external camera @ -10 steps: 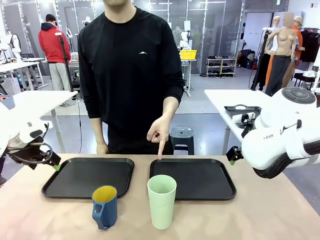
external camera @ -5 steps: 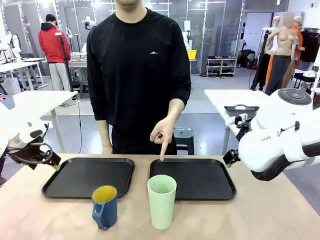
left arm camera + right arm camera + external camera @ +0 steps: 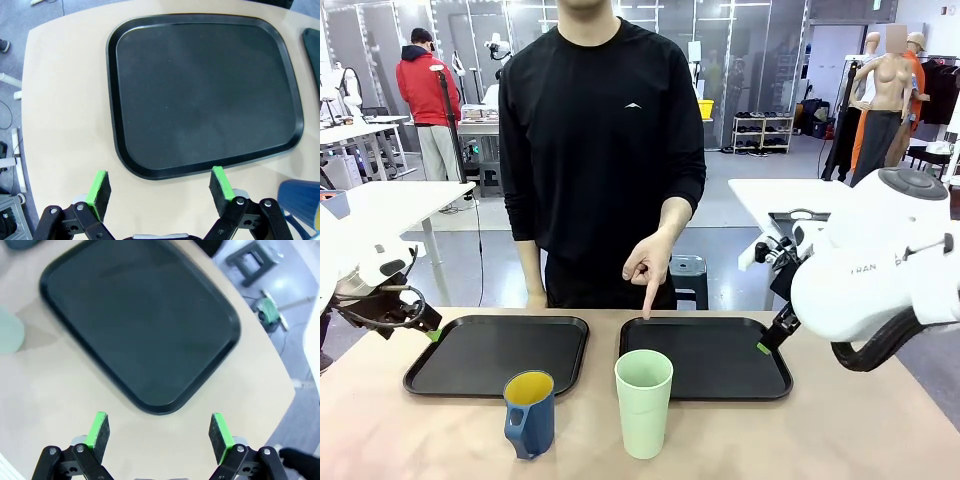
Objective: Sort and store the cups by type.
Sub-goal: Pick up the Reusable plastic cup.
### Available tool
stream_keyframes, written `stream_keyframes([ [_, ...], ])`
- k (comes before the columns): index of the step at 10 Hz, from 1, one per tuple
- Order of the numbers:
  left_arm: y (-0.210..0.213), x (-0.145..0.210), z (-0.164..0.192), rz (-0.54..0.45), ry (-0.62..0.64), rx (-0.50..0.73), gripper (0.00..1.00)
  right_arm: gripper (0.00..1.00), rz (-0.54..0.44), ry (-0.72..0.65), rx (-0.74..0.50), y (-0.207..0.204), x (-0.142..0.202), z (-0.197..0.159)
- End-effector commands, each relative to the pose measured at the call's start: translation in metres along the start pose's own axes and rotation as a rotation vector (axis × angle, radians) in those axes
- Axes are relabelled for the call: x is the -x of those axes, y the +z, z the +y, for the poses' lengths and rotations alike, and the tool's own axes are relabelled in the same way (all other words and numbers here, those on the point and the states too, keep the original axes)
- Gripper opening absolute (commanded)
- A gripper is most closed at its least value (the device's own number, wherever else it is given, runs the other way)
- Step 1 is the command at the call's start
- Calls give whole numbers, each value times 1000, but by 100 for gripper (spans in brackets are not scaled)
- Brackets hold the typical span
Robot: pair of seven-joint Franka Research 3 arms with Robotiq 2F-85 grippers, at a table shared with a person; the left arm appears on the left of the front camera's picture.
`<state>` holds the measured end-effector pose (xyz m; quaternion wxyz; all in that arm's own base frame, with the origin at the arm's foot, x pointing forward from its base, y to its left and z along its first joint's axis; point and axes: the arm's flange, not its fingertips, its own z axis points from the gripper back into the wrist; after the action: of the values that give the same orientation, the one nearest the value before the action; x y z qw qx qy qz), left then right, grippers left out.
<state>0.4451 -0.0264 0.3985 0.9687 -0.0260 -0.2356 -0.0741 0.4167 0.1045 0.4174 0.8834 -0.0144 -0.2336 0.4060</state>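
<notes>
Hand (image 3: 646, 270), forefinger (image 3: 645, 303) down, at right tray (image 3: 720, 362)

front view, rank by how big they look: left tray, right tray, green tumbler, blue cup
1. left tray and right tray: look alike, so tied
2. green tumbler
3. blue cup
The cups stand nearer the camera, so real sizes are unsure.

Bright, even indoor light, soft shadows; R wrist view blurred; both wrist views w/ edge distortion.
</notes>
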Motion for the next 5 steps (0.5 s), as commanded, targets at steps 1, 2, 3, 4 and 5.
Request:
stream_keyframes([
  [1,0,0,2,-1,4,0,100,100,15,146,-76,10,30,10],
  [2,0,0,2,-1,4,0,100,100,15,198,-112,10,31,13],
  [3,0,0,2,-1,4,0,100,100,27,241,-137,11,34,13],
  [4,0,0,2,-1,4,0,100,100,21,290,-167,12,38,13],
  [5,0,0,2,-1,4,0,100,100,61,338,-135,12,42,11],
])
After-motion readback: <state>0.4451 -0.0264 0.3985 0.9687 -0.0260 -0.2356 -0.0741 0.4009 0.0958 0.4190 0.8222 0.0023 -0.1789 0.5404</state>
